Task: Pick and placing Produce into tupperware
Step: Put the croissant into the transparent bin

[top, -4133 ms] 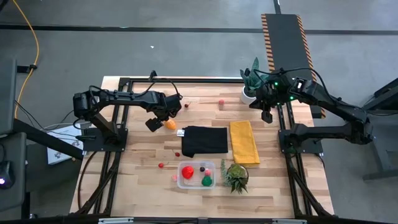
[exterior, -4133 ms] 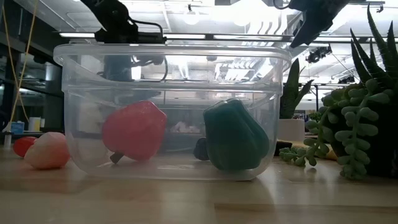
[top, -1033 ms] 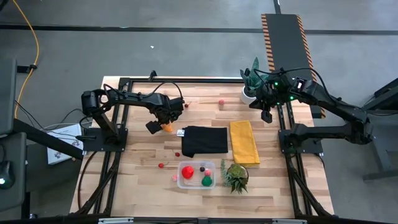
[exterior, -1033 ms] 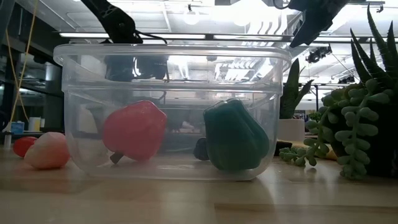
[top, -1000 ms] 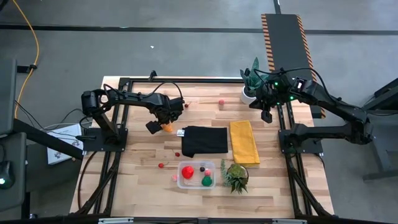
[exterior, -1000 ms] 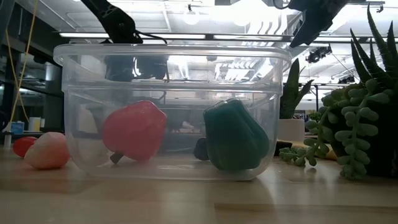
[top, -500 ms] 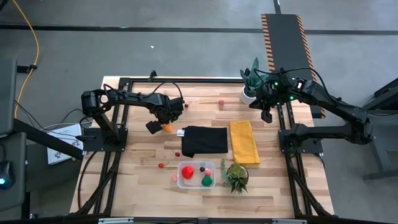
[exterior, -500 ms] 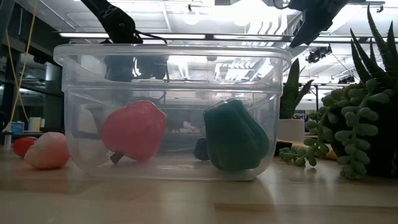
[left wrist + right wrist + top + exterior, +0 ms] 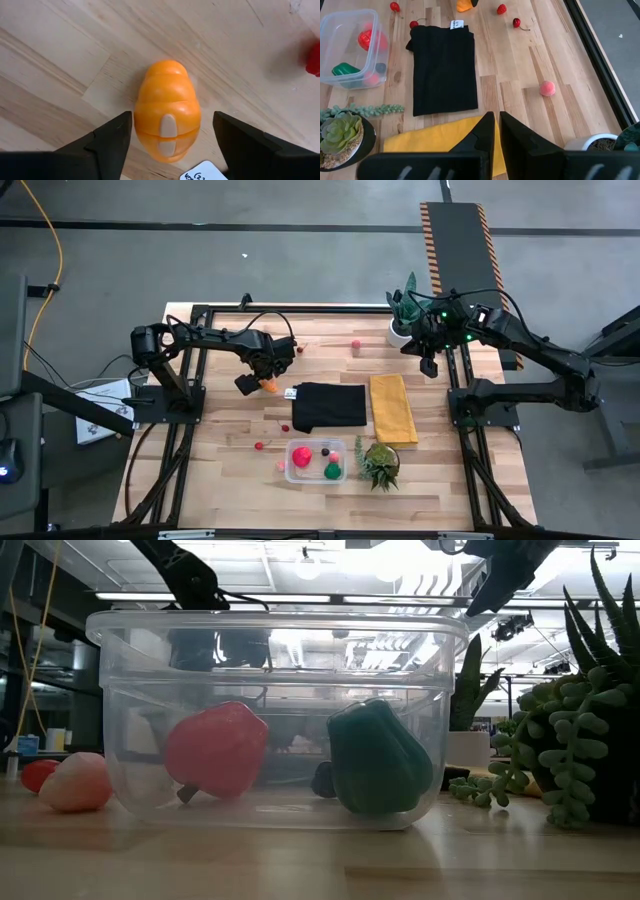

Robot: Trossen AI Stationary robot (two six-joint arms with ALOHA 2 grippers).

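left gripper [image 9: 167, 137] lowered over orange produce [image 9: 167, 115], arm extended

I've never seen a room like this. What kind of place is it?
Probably a robotics lab or workshop. A wooden table sits in a black metal frame on a grey concrete floor, the left end effector hovers over a toy orange fruit, and long ceiling lights show behind the clear tub.

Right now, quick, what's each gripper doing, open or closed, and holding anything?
Left gripper: open, straddling the orange produce on the table, not gripping it.
Right gripper: closed, holding nothing, near the white pot.
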